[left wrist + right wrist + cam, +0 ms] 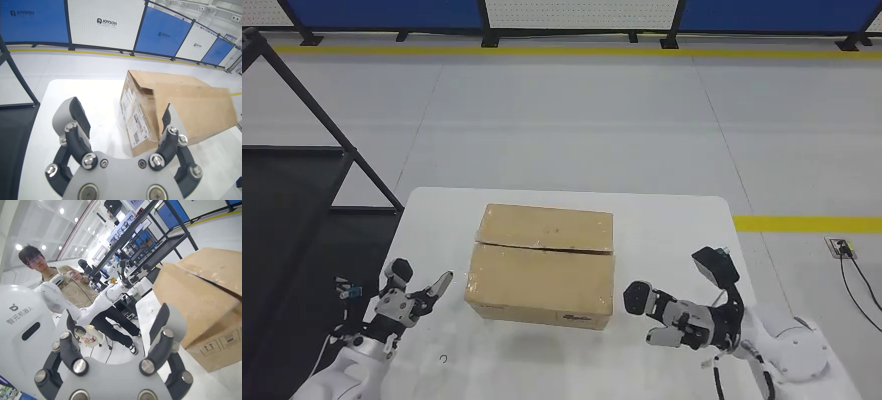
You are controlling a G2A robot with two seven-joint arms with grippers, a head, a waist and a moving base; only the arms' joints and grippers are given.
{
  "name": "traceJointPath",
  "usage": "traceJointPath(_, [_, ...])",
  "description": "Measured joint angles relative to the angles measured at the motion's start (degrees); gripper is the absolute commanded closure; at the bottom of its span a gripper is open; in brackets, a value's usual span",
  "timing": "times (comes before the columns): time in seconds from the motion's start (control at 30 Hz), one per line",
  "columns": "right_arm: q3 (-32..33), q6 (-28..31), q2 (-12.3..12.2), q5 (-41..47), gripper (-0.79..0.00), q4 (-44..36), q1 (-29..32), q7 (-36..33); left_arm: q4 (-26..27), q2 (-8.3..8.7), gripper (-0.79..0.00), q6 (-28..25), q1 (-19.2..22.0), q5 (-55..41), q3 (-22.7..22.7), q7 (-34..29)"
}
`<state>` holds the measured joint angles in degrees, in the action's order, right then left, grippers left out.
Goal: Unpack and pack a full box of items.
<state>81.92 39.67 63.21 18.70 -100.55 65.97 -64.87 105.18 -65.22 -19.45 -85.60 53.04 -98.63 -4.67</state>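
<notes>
A brown cardboard box (542, 265) sits in the middle of the white table (672, 230), its two top flaps folded shut with a seam between them. The box (170, 106) carries white labels on one end. My left gripper (422, 292) is open near the table's front left, a short way from the box's left end, with nothing between its fingers. My right gripper (652, 315) is open at the front right, close to the box's (204, 302) right front corner and apart from it. It holds nothing.
A black metal rack (302, 150) stands off the table's left side. A small ring-shaped object (443, 358) lies on the table near the front left. Bare tabletop lies behind the box and to its right.
</notes>
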Motion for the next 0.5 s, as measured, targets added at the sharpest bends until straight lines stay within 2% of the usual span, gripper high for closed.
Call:
traceJointPath(0.13, [1.8, 0.9, -0.7, -4.7, -0.785, -0.6, 1.8, 2.2, 0.1, -0.03, -0.785, 0.5, 0.4, -0.2, 0.0, 0.5])
traceJointPath(0.23, [2.7, -2.7, -0.7, -13.9, -0.785, -0.4, 2.0, 8.0, 0.0, -0.03, -0.785, 0.7, 0.6, -0.3, -0.2, 0.6])
traceJointPath(0.37, [-0.6, -7.6, -0.1, -23.6, -0.785, 1.1, 0.8, 15.8, -0.5, 0.0, -0.785, 1.1, 0.4, -0.3, -0.7, 0.5])
traceJointPath(0.5, [-4.2, -10.6, 0.4, -29.3, -0.785, 3.8, -1.3, 20.8, -2.2, 0.0, -0.785, 3.0, 0.3, 0.7, -1.0, 0.0])
